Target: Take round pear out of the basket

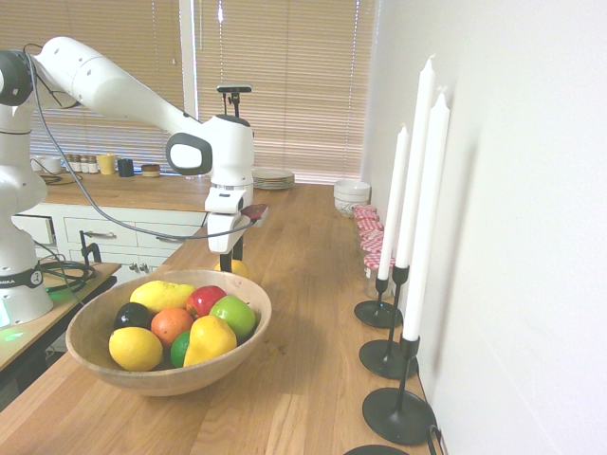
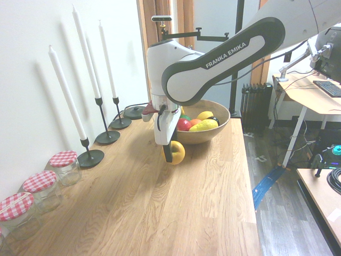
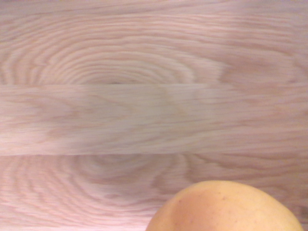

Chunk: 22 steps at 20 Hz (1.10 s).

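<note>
The round pear [image 2: 176,152] is golden yellow with an orange blush. It sits outside the basket [image 2: 222,119], just beside its rim, low at the wooden countertop. I cannot tell whether it touches the wood. My gripper [image 2: 171,156] points straight down and is shut on the pear, with dark fingers on either side of it. In the first exterior view the pear [image 1: 238,268] peeks out behind the basket's far rim [image 1: 254,301], under the gripper [image 1: 230,263]. The wrist view shows the pear's top [image 3: 226,208] over bare wood.
Several fruits stay in the basket: a tapered yellow pear [image 1: 210,339], a lemon [image 1: 135,348], a green apple [image 1: 233,315] and an orange [image 1: 171,324]. Tall white candles in black holders [image 1: 397,413] line the wall. Jars with red-checked lids [image 2: 64,166] stand beyond them.
</note>
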{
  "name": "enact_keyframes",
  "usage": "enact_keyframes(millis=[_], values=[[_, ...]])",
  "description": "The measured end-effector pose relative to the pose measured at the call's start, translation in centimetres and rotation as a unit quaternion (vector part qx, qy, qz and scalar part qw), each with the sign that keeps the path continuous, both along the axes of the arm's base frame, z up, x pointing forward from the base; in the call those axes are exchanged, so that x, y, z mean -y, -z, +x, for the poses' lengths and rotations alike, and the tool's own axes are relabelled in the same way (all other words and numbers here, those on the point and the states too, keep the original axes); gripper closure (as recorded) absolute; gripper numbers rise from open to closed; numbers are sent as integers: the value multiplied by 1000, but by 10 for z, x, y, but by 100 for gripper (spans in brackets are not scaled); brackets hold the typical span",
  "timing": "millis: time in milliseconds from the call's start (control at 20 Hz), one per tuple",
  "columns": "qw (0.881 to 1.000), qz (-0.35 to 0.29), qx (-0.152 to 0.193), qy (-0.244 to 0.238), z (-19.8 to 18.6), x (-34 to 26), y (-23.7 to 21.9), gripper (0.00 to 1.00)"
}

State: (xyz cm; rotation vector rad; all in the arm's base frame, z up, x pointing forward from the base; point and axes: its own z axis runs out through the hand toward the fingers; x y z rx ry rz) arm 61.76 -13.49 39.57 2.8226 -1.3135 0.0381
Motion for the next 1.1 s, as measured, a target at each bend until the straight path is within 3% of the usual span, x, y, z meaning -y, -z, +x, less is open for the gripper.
enact_keyframes(millis=[800, 850, 1100], values=[[1000, 3, -15, -11, 6, -29, 24, 100], [1000, 3, -15, -11, 6, -29, 25, 0], [1000, 3, -15, -10, 4, -30, 29, 0]])
